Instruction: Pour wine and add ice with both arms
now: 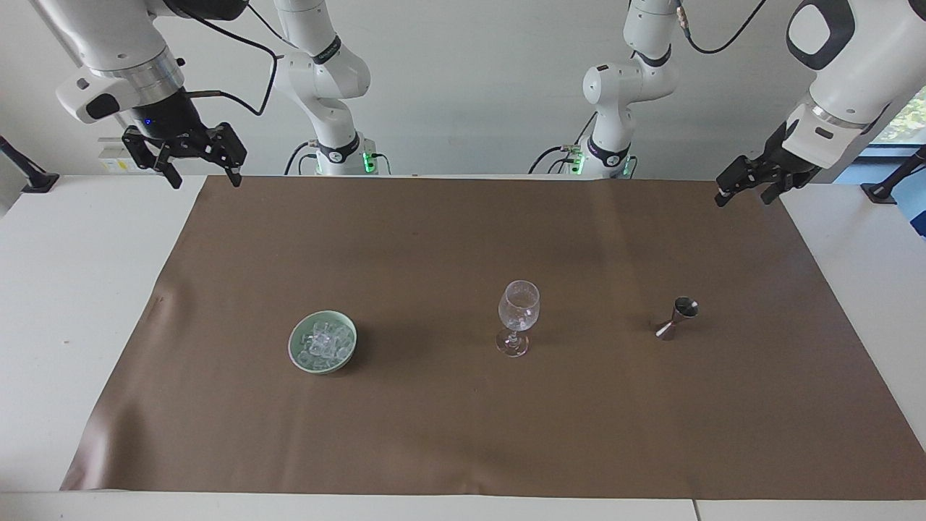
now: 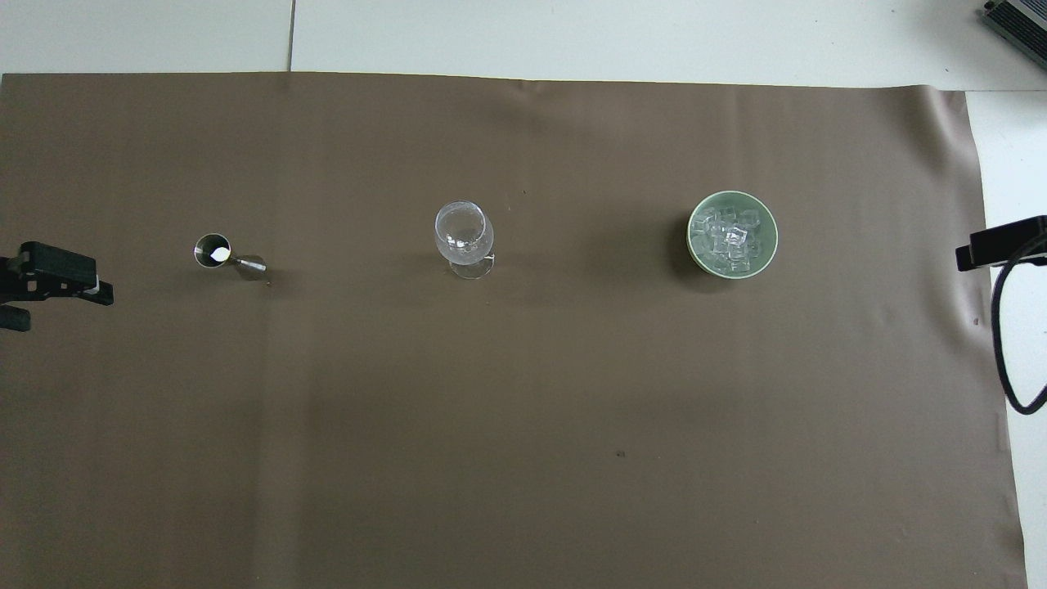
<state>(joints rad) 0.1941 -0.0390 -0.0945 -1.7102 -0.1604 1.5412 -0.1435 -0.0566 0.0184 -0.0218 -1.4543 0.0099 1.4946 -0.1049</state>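
Both jaws stand apart and empty: left gripper (image 1: 745, 189) hangs high over the mat's side edge at its own end, right gripper (image 1: 189, 158) waits high by the opposite side edge. Jigger (image 1: 676, 318) stands upright mid-bench toward the left arm's end, glass (image 1: 518, 317) central, ice (image 1: 325, 341) heaped in the bowl (image 1: 298, 353) toward the right arm's end. Steel jigger looks light, stiff and slick; its narrow waist seems the best hold. Ice will likely slip; pinch one chunk.

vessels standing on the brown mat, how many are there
3. The small dark steel hourglass jigger stands toward the left arm's end, the clear stemmed wine glass in the middle, the pale green bowl of clear ice chunks toward the right arm's end. None looks hidden.
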